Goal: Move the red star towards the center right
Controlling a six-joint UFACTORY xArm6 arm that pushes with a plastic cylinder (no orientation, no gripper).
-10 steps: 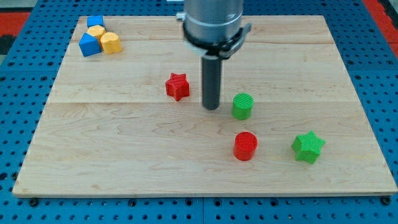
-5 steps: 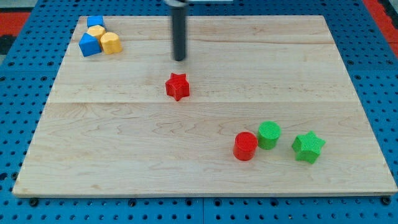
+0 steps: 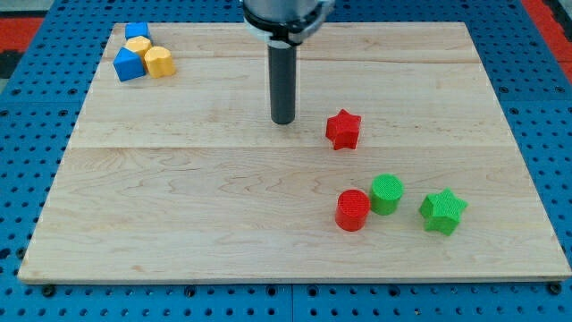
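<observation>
Pale wooden board (image 3: 179, 224) on blue pegboard. Dark rod, no jaws to open or close; my tip (image 3: 282, 122) rests left of the red plastic star block (image 3: 343, 130), near, not touching. Below the star: green star (image 3: 443, 211), green cylinder (image 3: 387, 193), red cylinder (image 3: 352, 209).

Pale wooden board (image 3: 179, 224); blue perforated surface (image 3: 36, 107) around it.

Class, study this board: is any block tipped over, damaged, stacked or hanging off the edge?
Nothing stands out. The red star sits flat, to the view's right of my tip. The red cylinder, green cylinder and green star sit flat and intact on the board.
</observation>
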